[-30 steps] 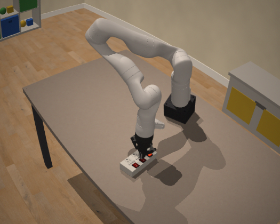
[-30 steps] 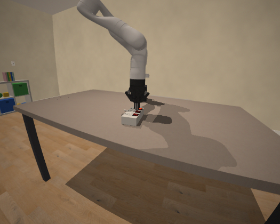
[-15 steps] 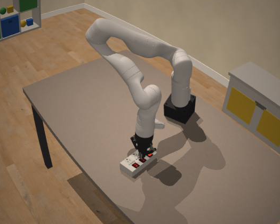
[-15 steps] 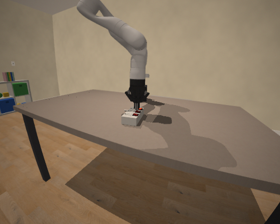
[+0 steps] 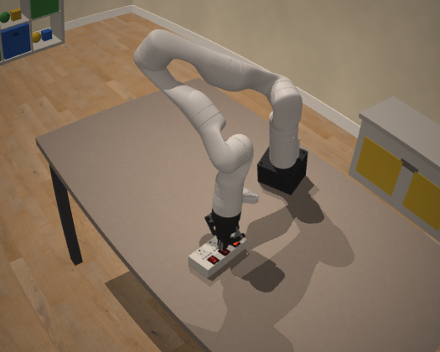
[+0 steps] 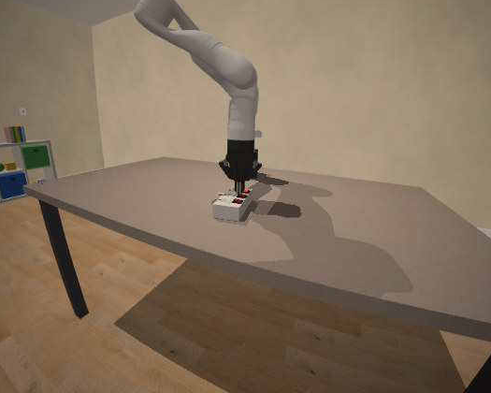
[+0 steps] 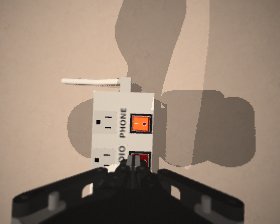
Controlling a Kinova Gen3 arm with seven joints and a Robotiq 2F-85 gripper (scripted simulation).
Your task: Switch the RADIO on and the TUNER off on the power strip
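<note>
Wrist view shows the white power strip (image 7: 122, 130) lying flat on the table (image 7: 40, 45), label side up, with a thin white cord stub (image 7: 92, 80) leaving its far end. The far switch, marked PHONE (image 7: 141, 123), glows bright orange. Below it sits a darker red switch (image 7: 142, 159) beside a label of which only the letters "IO" show past the tool (image 7: 133, 167), so it is probably the RADIO one. The tool's fingers are pressed fully together with nothing between them, and their tips sit over that darker red switch; whether they actually touch it cannot be told from this angle. Two outlets (image 7: 104, 123) run down the strip's left side next to the labels.

From the top view, the strip (image 5: 217, 255) lies near the table's front edge (image 5: 111, 245), well apart from the arm's black base (image 5: 282, 171). Three red switches line its length, and the tool (image 5: 225, 241) points straight down over the middle one (image 5: 224, 251). The nearest switch (image 5: 213, 260) looks dark red, the farthest (image 5: 235, 243) brighter.

The exterior view has the arm standing vertical over the strip (image 6: 232, 204), closed tool (image 6: 239, 188) at its top face.
</note>
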